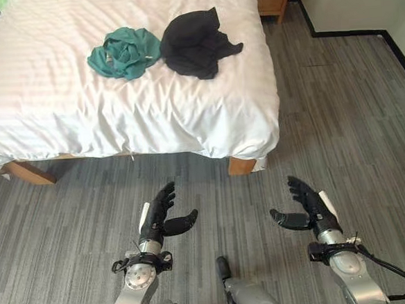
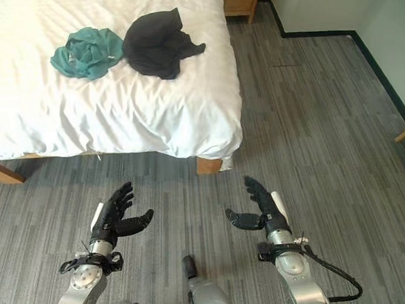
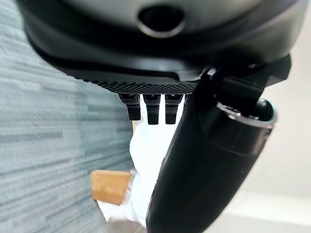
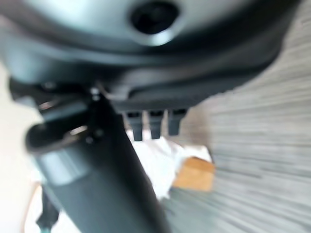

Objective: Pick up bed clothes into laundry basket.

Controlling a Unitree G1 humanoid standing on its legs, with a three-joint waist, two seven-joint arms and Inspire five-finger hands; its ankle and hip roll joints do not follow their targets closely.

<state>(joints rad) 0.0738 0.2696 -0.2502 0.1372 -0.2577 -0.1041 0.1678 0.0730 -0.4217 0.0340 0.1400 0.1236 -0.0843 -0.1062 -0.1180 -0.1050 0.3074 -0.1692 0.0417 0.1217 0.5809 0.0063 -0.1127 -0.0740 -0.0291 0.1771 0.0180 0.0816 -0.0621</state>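
Grey striped floor runs under a white-covered bed well ahead of both hands. On the bed, beyond the left hand, lie a crumpled black garment and, touching it, a smaller teal garment. Both look light, limp and easily bunched; pinching the raised folds seems best. The right hand and the left hang empty, fingers relaxed apart.

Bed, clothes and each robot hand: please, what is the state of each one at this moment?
Teal garment: crumpled, lying on the bed, touching the black one.
Black garment: crumpled, lying on the bed.
Bed: covered with a white duvet, wrinkled near the foot.
Left robot hand: open, holding nothing, above the floor.
Right robot hand: open, holding nothing, above the floor.
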